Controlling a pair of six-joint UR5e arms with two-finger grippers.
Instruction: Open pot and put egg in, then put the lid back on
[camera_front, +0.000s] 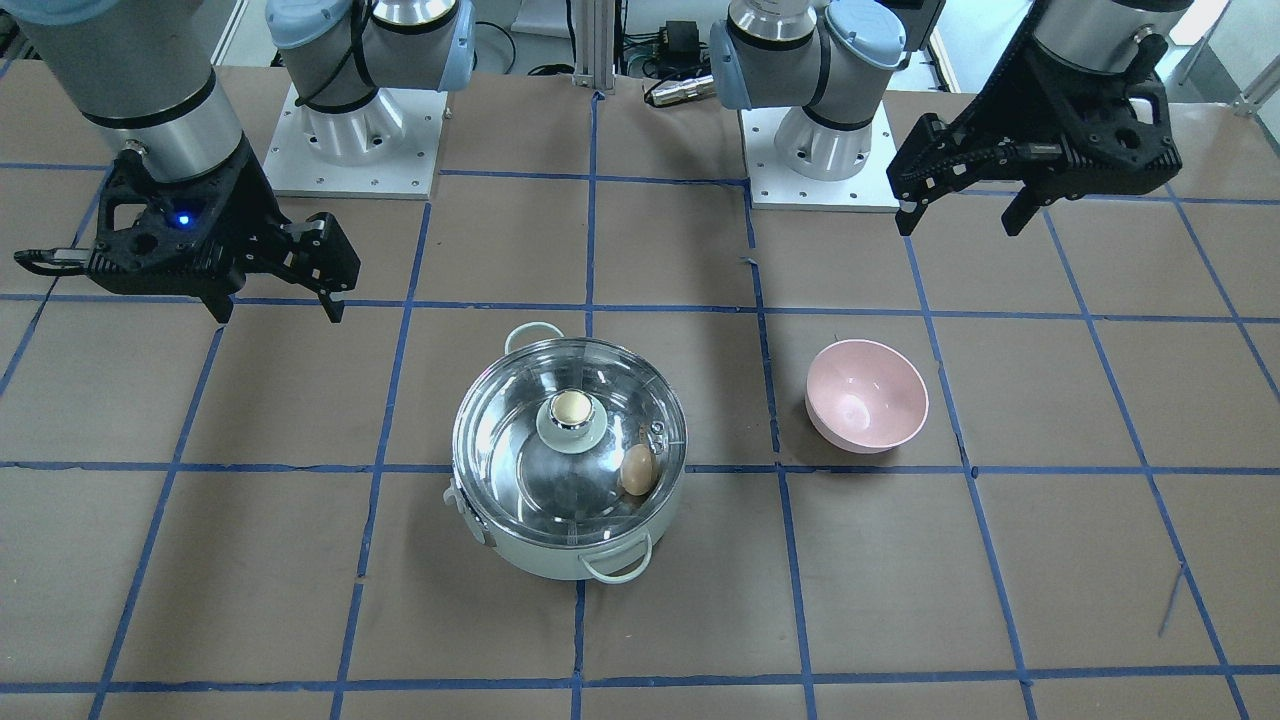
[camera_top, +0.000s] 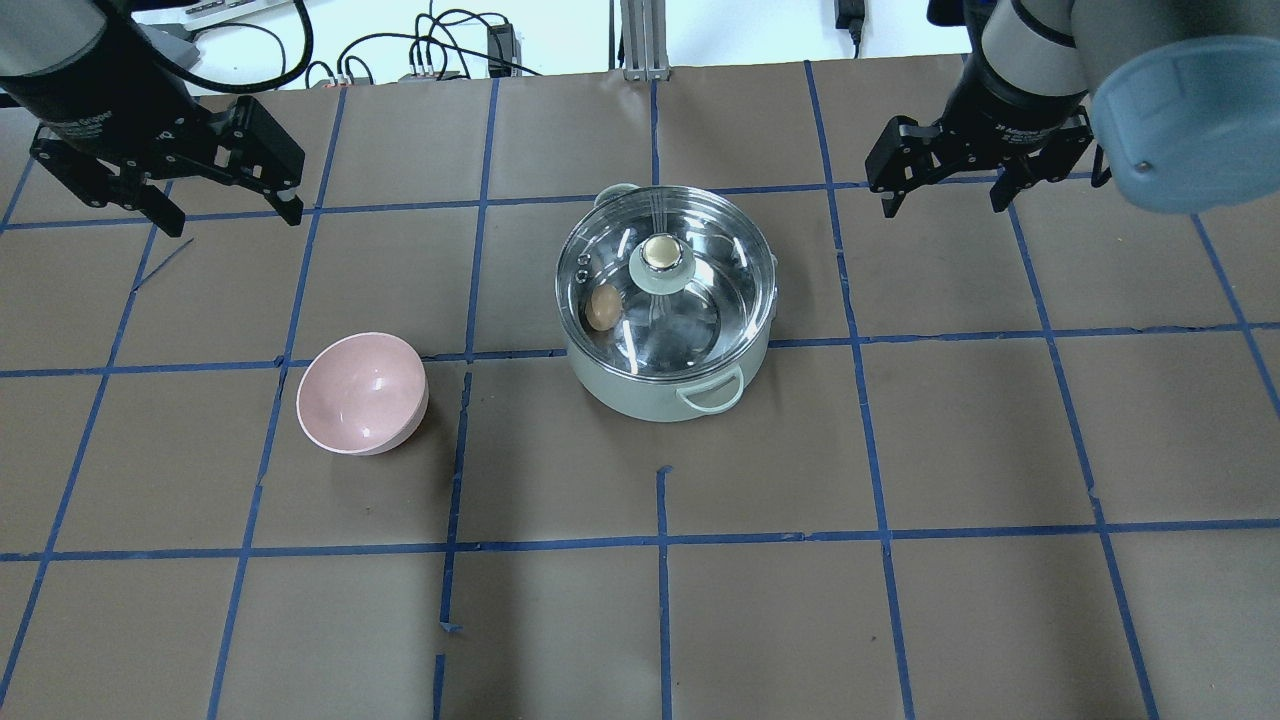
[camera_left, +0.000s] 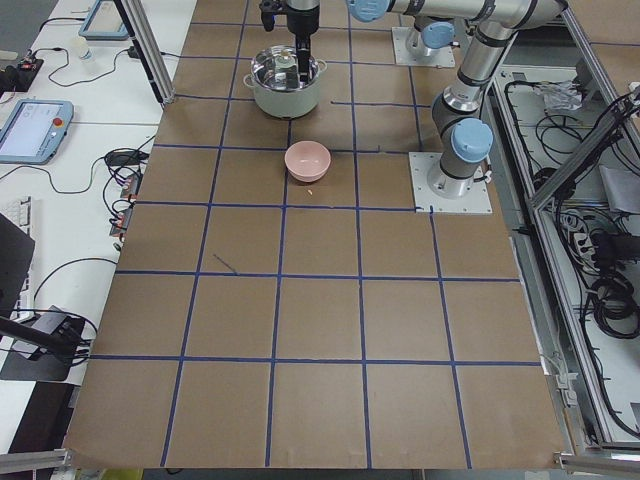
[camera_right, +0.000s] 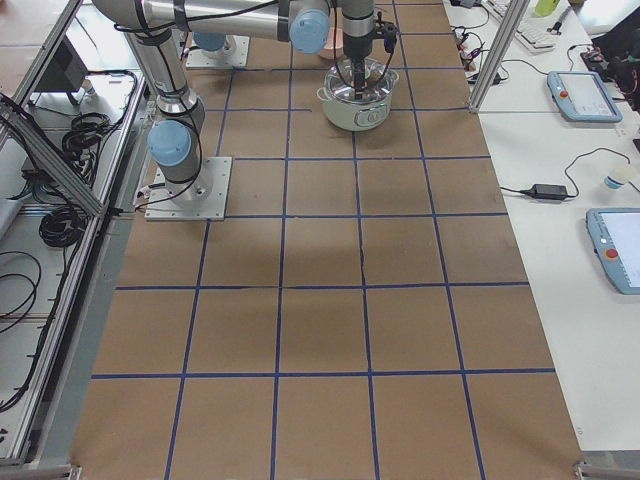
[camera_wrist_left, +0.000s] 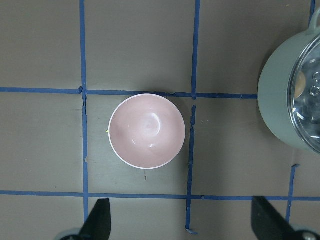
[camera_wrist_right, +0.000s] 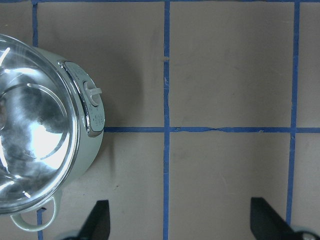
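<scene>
brown paper surface (camera_top: 900, 620) w/ a blue tape grid carries everything. the mint-green pot (camera_top: 640, 395) stands upright near its middle. the glass lid (camera_top: 700, 300) is seated flat on the pot's rim, so the pot is closed.

both my tools hang above the surface, one each side of the pot and well apart from it. left tool (camera_top: 234, 220): jaws spread wide, nothing in them. right tool (camera_top: 943, 207): same, wide & empty. i judge that's a parked pose, since nothing here looks left to grip.

pink bowl (camera_top: 362, 393) sits on my left of the pot, apart from it, empty afaict. the lid's knob (camera_top: 660, 252) is centred, nothing touching it.

egg (camera_top: 601, 308) shows thru the glass, lying inside the pot near the wall on the bowl's side. egg in, lid on: task looks done imo.
</scene>
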